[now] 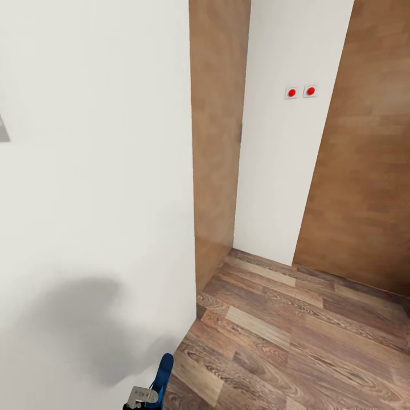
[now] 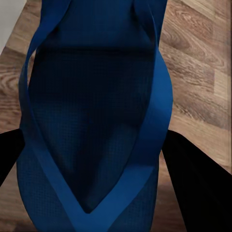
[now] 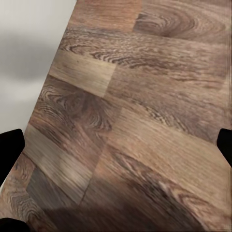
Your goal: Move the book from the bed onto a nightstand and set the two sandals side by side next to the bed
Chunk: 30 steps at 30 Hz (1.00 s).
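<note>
One bright blue sandal (image 2: 96, 96) with thin blue straps hangs above the wood-plank floor (image 2: 198, 72), and my left gripper (image 2: 104, 169) is shut on it, a black finger on each side of the sole. In the head view the sandal (image 1: 164, 370) pokes up at the bottom edge from my left gripper (image 1: 142, 396), close to the white wall. My right gripper (image 3: 116, 145) is open over bare floor, with only its dark fingertips (image 3: 9, 150) showing at the sides. The bed, the book, the nightstands and the other sandal are out of view.
A white wall (image 1: 85, 171) stands close on the left, carrying my shadow. Ahead are a brown wooden panel (image 1: 219, 142), a white wall strip with two red-button switches (image 1: 300, 91), and a brown door (image 1: 364, 171). Wood floor (image 1: 296, 341) stretches to the right.
</note>
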Motion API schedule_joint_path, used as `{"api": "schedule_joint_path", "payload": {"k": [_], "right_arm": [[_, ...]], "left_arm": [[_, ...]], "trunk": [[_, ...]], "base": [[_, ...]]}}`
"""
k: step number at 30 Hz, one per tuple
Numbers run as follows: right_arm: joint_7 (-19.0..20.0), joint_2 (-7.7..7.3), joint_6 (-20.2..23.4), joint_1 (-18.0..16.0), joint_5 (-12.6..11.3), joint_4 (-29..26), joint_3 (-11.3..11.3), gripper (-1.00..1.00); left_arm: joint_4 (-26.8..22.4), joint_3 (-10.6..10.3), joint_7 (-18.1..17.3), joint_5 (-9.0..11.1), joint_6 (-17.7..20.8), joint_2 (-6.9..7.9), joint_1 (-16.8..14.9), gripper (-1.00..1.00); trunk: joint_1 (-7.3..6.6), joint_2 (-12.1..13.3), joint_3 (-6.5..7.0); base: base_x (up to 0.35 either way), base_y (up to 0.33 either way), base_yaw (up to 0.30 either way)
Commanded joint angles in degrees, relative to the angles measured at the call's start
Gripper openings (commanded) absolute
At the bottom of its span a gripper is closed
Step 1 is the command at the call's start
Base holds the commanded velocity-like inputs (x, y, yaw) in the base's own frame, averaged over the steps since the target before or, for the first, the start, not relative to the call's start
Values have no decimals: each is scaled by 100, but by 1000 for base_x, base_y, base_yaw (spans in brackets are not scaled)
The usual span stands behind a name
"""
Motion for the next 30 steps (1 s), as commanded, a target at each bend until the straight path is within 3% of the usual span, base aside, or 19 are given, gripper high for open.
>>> {"api": "schedule_joint_path", "payload": {"k": [1, 30], "right_arm": [[18, 1, 55, -4, -52, 1, -11, 100], [10, 1, 55, -4, -52, 1, -14, 100]], "left_arm": [[4, -10, -20, 14, -21, 2, -3, -100], [4, -10, -21, 14, -21, 2, -3, -100]], "trunk": [[-1, -2, -6], [-1, -2, -6]], "base": [[0, 0, -202], [0, 0, -202]]}}
